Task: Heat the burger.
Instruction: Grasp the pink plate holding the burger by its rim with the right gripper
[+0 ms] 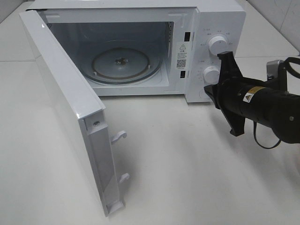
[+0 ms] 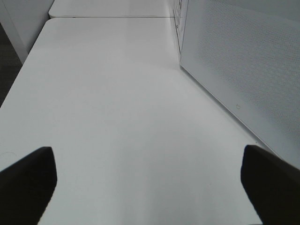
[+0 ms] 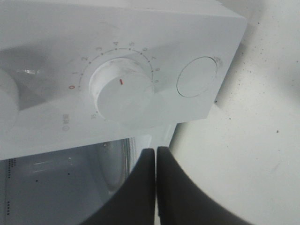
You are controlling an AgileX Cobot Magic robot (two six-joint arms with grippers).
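Presently, microwave (image 1: pixel 225 18) open (glass turntable (image 1: pixel 123 63) inside), right gripper (image 3: pixel 155 153) closed.

On the white box-shaped microwave oven (image 1: pixel 220 28), the white hinged door (image 1: pixel 61 93) stands wide open to the left, leaving the cavity mouth facing front above a round clear glass turntable (image 1: pixel 126 63). That door, white latch hooks (image 1: pixel 119 136) jutting from its edge, walls off the left. The white tabletop (image 1: pixel 187 164) gives broad room in front. The black right gripper (image 1: pixel 210 90), jaws together, hangs before the knob panel.

Bare lab-style test bench: white microwave (image 1: pixel 220 18) on plain white tabletop (image 1: pixel 187 164).
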